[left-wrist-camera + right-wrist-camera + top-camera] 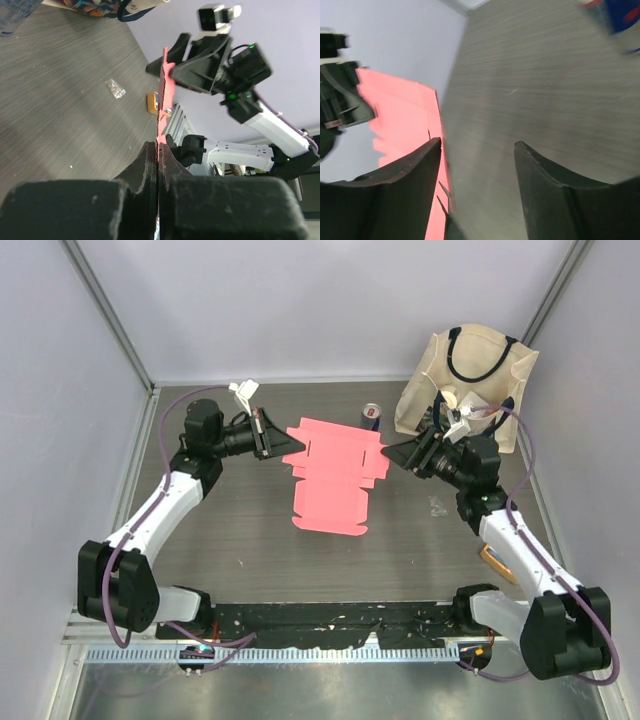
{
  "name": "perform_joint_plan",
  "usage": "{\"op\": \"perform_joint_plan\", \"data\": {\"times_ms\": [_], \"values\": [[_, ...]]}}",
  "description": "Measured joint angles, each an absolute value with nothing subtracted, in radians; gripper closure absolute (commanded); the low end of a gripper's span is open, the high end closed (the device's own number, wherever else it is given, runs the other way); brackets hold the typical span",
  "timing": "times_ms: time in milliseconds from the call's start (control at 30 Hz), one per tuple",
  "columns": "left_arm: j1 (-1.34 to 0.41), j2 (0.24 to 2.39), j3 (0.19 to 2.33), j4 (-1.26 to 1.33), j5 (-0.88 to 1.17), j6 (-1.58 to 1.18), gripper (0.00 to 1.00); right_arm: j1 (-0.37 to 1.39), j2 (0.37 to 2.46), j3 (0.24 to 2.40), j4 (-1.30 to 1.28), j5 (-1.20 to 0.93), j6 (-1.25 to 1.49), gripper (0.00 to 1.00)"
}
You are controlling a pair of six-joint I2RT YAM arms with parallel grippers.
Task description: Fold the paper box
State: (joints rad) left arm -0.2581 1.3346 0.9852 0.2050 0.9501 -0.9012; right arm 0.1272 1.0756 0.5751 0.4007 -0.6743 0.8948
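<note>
The paper box (335,475) is a pink-red card sheet with tabs, held up over the middle of the table. My left gripper (290,443) is shut on its left edge. In the left wrist view the sheet (164,95) runs edge-on out from between the closed fingertips (150,152). My right gripper (392,453) is open at the sheet's right edge. In the right wrist view the sheet (400,110) lies beside and behind the left finger (415,165), and only the sheet's edge and table show between the jaws.
A cream tote bag (470,375) with black handles stands at the back right. A drink can (372,416) stands just behind the sheet. A small wrapper (437,505) and an orange object (497,562) lie near the right arm. Grey walls enclose the table.
</note>
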Motion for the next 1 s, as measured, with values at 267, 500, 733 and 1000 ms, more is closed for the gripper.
{"op": "perform_joint_plan", "data": {"times_ms": [267,500,733,1000], "values": [[-0.261,1.322,1.016,0.081,0.936,-0.793,1.0,0.152,0.992,0.902,-0.133,-0.352,0.446,0.29],[-0.326,1.322,1.053,-0.009,0.948,-0.704,1.0,0.209,1.053,1.004,-0.178,-0.476,0.311,0.3],[-0.411,1.32,1.091,-0.119,0.953,-0.591,1.0,0.341,1.256,1.076,-0.191,-0.706,0.25,0.35],[-0.438,1.32,1.094,-0.181,0.958,-0.535,1.0,0.387,1.285,1.032,-0.092,-0.904,0.3,0.53]]}}
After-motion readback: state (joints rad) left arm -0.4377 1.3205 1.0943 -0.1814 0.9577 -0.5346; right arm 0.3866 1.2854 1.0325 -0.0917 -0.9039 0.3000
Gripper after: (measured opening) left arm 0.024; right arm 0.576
